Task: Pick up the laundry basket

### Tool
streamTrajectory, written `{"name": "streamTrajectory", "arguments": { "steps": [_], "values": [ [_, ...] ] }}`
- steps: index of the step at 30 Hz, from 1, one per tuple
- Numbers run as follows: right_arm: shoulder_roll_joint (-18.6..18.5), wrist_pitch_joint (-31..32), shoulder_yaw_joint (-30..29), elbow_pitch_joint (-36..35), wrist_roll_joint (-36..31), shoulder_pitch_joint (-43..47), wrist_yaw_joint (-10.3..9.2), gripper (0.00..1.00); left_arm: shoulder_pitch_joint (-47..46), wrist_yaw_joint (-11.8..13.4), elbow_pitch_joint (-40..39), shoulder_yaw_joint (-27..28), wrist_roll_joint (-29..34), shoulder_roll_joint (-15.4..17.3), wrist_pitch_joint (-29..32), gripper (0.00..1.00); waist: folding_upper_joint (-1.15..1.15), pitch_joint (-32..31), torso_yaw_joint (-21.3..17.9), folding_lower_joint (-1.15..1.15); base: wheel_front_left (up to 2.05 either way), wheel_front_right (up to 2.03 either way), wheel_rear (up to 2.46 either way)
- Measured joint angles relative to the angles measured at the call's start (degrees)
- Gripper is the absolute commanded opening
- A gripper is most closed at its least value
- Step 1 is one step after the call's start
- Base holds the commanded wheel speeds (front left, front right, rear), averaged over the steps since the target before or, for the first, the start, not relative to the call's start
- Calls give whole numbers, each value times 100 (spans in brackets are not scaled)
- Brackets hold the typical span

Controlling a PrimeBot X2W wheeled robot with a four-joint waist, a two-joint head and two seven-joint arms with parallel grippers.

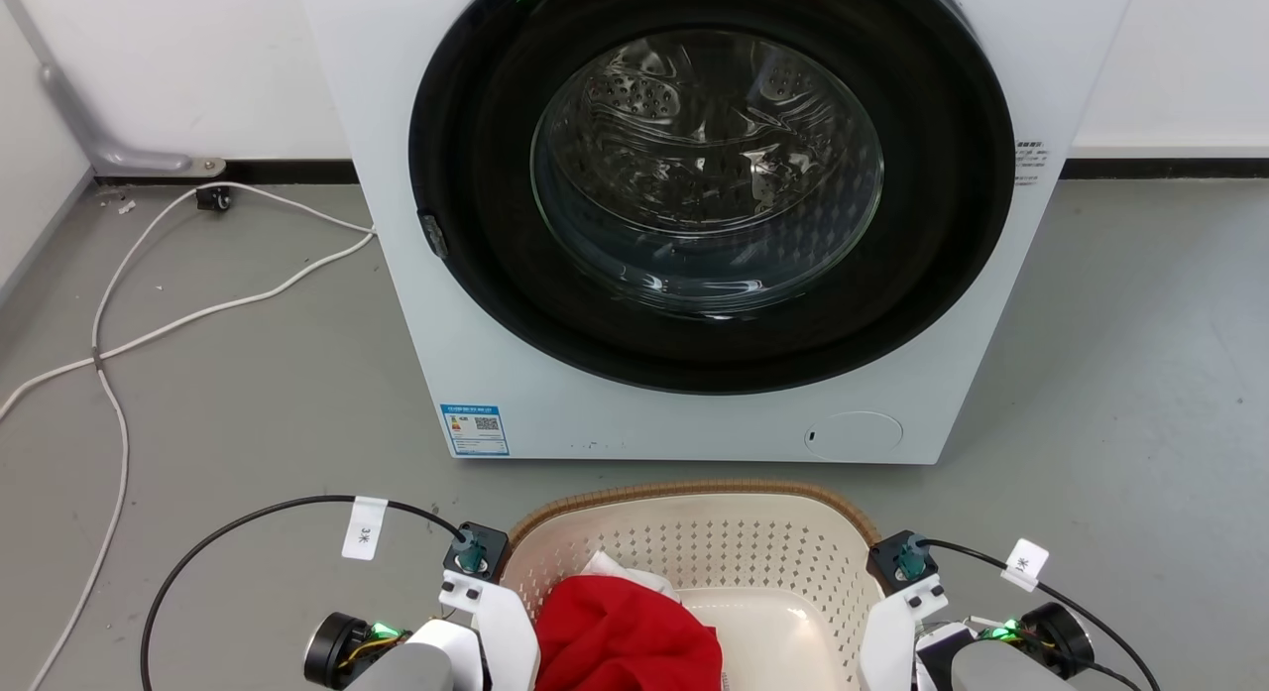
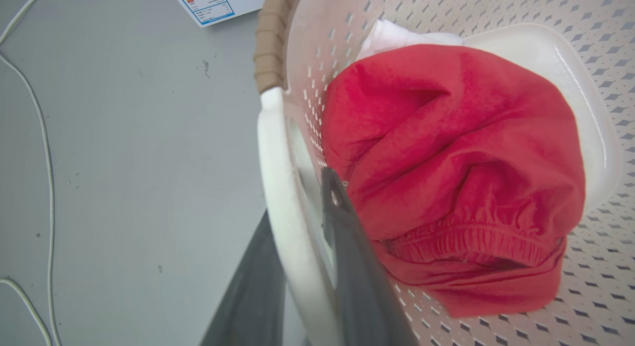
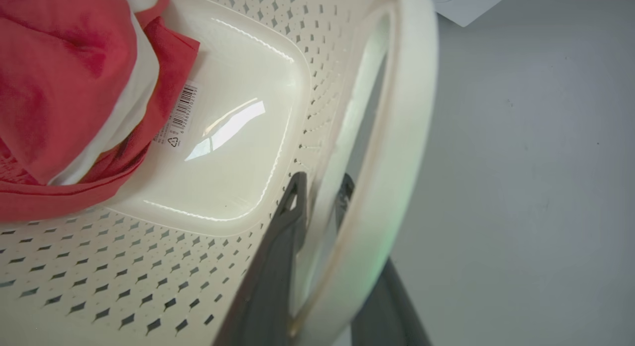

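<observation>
1. two dark fingers of the left gripper [image 2: 297, 202] straddle a white side handle [image 2: 278, 187] of the laundry basket [image 2: 496, 8] at the lower middle of the left wrist view. one finger is inside the wall and one outside, clamped on the handle.
2. the right gripper [image 3: 321, 182] is at the lower middle of the right wrist view. one finger lies inside the perforated wall and the other shows through the loop of the opposite handle [image 3: 397, 137], closed on it.
3. the basket is at the bottom centre of the head view, just in front of the washing machine [image 1: 694, 423], whose round glass door takes up the upper half. whether its base touches the grey floor [image 1: 248, 403] i cannot tell.
4. a red garment [image 2: 446, 162] lies in the basket's left part, over a white cloth [image 2: 397, 35]. the smooth bottom to its right carries a barcode sticker [image 3: 183, 105].
5. a white cable [image 1: 198, 314] trails across the floor at the left of the head view.
</observation>
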Motion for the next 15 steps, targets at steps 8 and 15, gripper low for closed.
{"name": "streamTrajectory", "arguments": {
  "steps": [8,15],
  "values": [
    [-12,-14,180,48,205,0,0,0,0,-9,0,-51,-49,11,-27,0,0,26,-10,0,0,0,0],
    [-14,-16,328,74,390,-10,-1,0,-12,-9,1,-103,-91,19,-74,0,0,38,-30,0,0,0,0]
  ]
}}
